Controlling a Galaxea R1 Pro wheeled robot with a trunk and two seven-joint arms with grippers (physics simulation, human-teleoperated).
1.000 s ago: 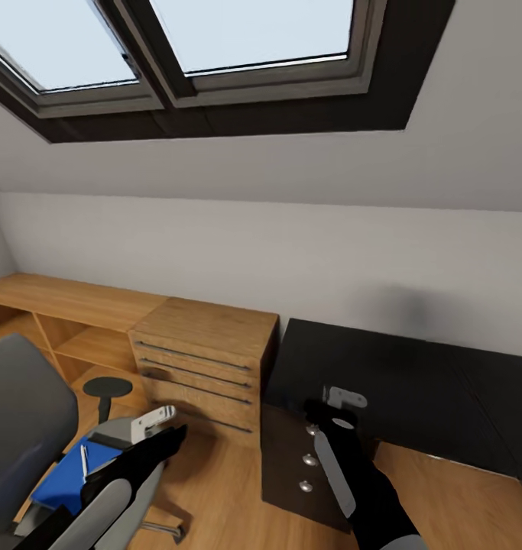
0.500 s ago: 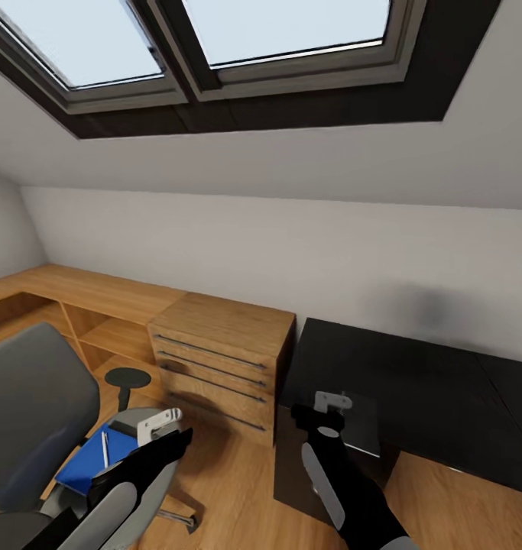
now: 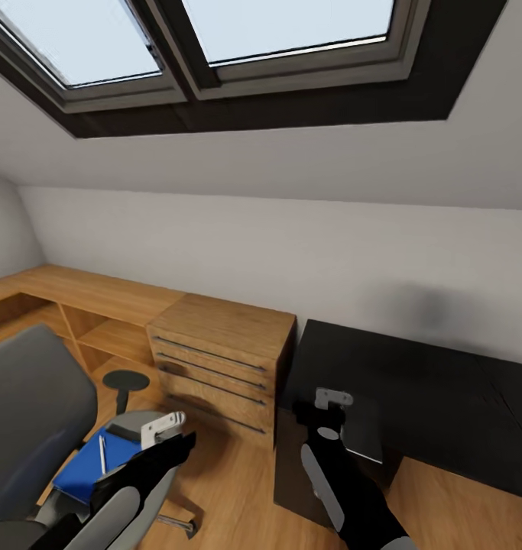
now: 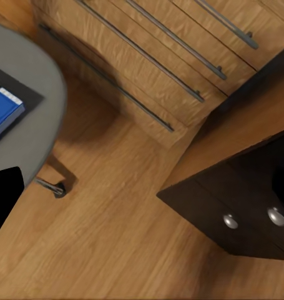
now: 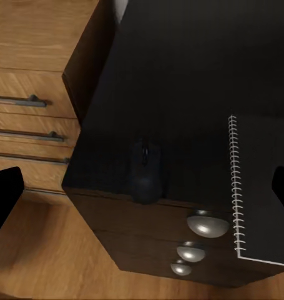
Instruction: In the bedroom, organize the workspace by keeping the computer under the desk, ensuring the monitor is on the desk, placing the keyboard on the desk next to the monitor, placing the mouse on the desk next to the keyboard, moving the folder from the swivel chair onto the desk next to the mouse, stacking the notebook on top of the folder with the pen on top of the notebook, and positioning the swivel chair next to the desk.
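Note:
A grey swivel chair [image 3: 31,428] stands at the lower left of the head view. On its seat lies a blue folder [image 3: 89,466] with a thin pen [image 3: 102,454] on top. The folder's corner [image 4: 4,109] also shows in the left wrist view. My left gripper [image 3: 167,429] hangs open beside the chair's seat, above the floor. My right gripper [image 3: 333,399] is open over the near left corner of the black desk [image 3: 429,382]. A black mouse [image 5: 145,169] and a spiral notebook [image 5: 260,187] lie on that corner.
A wooden chest of drawers [image 3: 215,359] stands between the chair and the desk, with a long low wooden shelf [image 3: 77,294] running left along the wall. The desk's front has round metal knobs [image 5: 207,226]. Roof windows [image 3: 215,46] slope overhead. Wood floor [image 4: 117,237] lies below.
The whole picture has shifted right and slightly up, so the camera moved; more of the chair and the left wall now shows. Both arms keep their pose.

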